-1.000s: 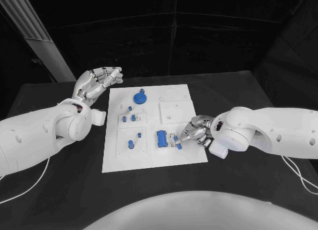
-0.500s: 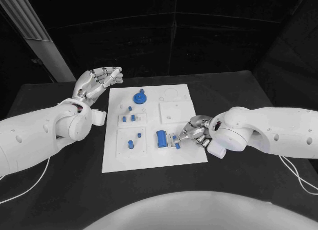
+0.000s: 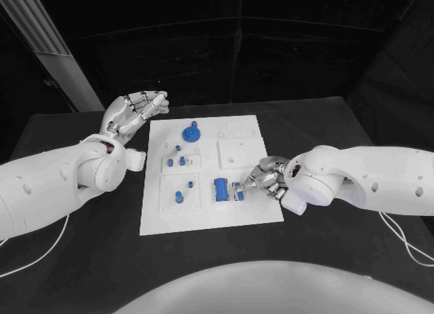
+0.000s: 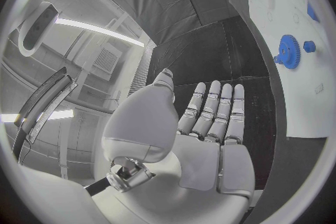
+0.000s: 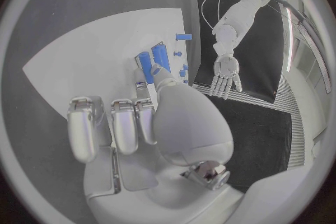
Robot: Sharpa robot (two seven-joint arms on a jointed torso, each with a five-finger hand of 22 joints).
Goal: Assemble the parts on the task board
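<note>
The white task board [image 3: 242, 210] lies in the middle of the table. On it are a blue gear [image 3: 189, 133] [image 4: 289, 51], a small peg [image 3: 193, 123] [image 4: 308, 46], several small blue pieces [image 3: 178, 160], and a long blue block [image 3: 220, 188] [image 5: 161, 56]. My right hand [image 3: 266, 179] [image 5: 150, 123] hovers low over the board's right side. Its thumb and a finger pinch a small blue part [image 3: 240, 192] [image 5: 145, 63] just right of the block, and the other fingers are curled. My left hand [image 3: 134, 111] [image 4: 210, 134] is held up beside the board's far left corner, fingers straight and holding nothing.
One square recessed plate sits on the board's far right part, another on its near left. The black table [image 3: 321, 124] stretches around the board. My right forearm [image 3: 377, 180] lies over the table to the right of the board.
My right hand has crept a little to the left with the small blue part, closer to the long blue block. The left hand has not moved.
</note>
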